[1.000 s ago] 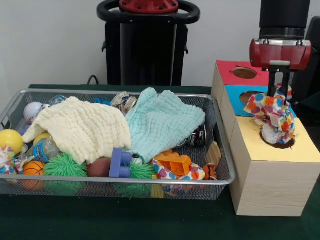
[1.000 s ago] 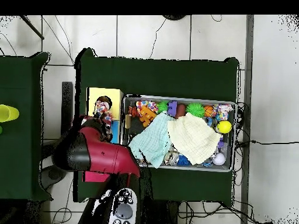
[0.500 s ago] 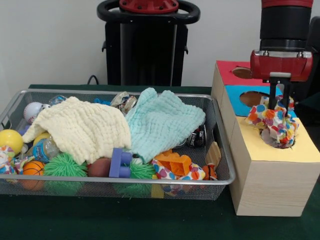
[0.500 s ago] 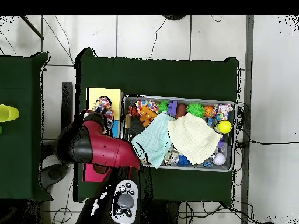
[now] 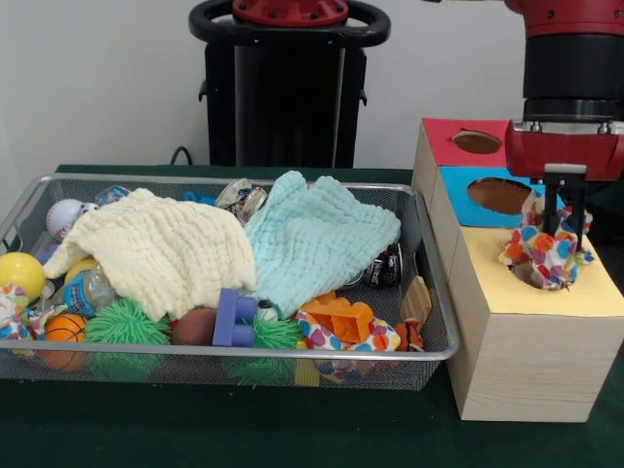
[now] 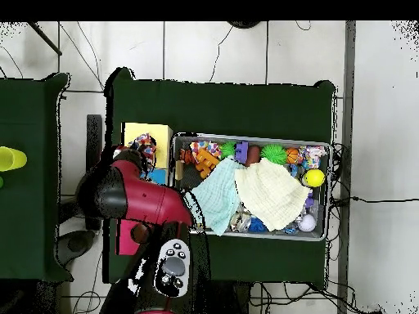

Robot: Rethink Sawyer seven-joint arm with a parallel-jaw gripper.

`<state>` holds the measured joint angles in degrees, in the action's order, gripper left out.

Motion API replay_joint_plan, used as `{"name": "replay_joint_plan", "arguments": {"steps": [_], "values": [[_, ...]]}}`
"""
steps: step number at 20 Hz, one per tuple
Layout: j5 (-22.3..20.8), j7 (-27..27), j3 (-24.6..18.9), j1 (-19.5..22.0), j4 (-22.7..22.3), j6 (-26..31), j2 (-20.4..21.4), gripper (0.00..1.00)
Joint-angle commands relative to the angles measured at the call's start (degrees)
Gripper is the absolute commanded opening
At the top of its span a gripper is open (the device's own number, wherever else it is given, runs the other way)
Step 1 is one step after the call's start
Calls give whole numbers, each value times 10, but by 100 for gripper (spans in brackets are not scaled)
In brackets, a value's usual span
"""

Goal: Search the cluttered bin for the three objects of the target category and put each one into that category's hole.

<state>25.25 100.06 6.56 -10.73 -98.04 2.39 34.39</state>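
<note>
Left of the wooden box [image 5: 531, 331], the wire basket [image 5: 39, 356] holds a cream cloth [image 5: 161, 249], a mint cloth [image 5: 317, 239] and assorted toys. On the box's yellow top, the colourful spotted cloth [image 5: 546, 255] sits bunched and only partly down the hole, and the hand [image 5: 564, 210] stands over it, though I cannot tell whether it pinches the fabric. The likely trouble is that the crumpled cloth snags on the rim, or clings to the hand and lifts back out.
</note>
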Motion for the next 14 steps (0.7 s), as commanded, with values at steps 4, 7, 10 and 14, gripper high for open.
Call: {"name": "replay_joint_plan", "arguments": {"steps": [4,7,10,14], "values": [[37,132,-21,-14,41,-2,-54,0],[42,123,17,-35,58,40,-64,0],[35,109,40,-45,78,84,-74,100],[30,103,41,-43,86,104,-76,100]]}}
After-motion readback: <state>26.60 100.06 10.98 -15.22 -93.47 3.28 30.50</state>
